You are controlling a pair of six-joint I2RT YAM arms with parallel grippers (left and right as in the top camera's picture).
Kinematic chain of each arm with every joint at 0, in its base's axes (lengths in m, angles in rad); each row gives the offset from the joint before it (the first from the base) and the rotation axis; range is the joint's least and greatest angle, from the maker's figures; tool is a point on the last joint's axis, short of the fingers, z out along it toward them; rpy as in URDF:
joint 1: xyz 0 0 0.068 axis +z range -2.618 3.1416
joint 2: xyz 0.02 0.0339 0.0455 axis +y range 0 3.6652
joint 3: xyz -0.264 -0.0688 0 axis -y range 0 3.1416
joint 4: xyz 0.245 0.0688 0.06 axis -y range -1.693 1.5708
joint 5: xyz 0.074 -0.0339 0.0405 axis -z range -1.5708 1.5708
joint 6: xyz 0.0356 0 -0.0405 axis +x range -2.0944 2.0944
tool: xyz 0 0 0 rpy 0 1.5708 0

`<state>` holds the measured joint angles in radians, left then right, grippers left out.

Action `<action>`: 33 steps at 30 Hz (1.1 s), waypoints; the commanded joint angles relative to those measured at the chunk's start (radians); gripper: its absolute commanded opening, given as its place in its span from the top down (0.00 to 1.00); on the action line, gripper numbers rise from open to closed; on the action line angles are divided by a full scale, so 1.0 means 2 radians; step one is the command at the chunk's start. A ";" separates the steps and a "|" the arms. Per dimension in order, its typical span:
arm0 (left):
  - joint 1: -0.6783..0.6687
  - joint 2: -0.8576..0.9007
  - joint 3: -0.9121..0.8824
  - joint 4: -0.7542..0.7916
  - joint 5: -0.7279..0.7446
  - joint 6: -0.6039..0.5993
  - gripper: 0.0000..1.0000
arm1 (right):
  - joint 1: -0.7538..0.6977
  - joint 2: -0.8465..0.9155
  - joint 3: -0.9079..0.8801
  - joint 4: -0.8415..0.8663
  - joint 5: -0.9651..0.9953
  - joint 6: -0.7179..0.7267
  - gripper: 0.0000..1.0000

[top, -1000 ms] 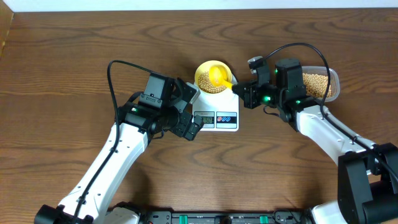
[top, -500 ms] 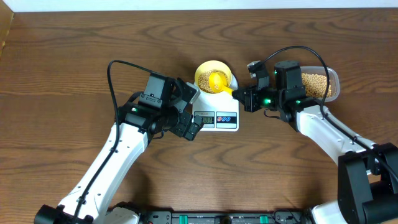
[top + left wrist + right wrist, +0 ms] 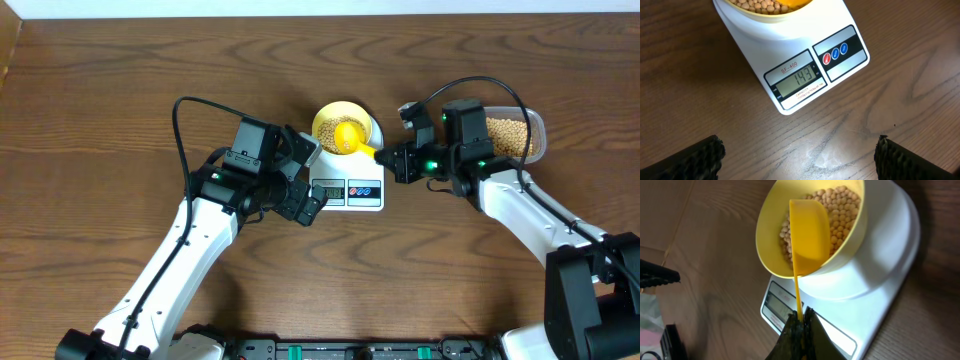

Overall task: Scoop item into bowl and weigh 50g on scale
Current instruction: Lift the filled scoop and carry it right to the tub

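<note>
The pale yellow bowl stands on the white scale and holds tan beans. My right gripper is shut on the thin handle of a bright yellow scoop. The scoop's blade is tipped on edge inside the bowl, over the beans. In the left wrist view the scale has a display reading 143. My left gripper is open just in front of the scale above bare wood, nothing between its fingers.
A clear plastic tub of beans sits behind my right arm at the right. The left arm crosses the table from the front left. Dark wood stretches on all sides.
My right gripper has moved slightly toward the front, and the scoop has shifted a little inside the bowl. The left arm has stayed still.
</note>
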<state>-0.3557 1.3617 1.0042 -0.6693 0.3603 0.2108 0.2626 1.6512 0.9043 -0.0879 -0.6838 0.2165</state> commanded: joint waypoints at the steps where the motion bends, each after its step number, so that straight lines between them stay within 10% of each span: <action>1: -0.001 0.002 -0.003 0.000 -0.003 0.006 0.02 | -0.015 -0.017 0.004 -0.003 -0.002 -0.024 0.99; 33: -0.001 0.002 -0.003 0.000 -0.003 0.007 0.02 | -0.024 -0.078 0.004 0.046 -0.052 0.011 0.99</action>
<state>-0.3557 1.3617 1.0042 -0.6693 0.3603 0.2108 0.2195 1.5467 0.9039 -0.0055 -0.7601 0.2184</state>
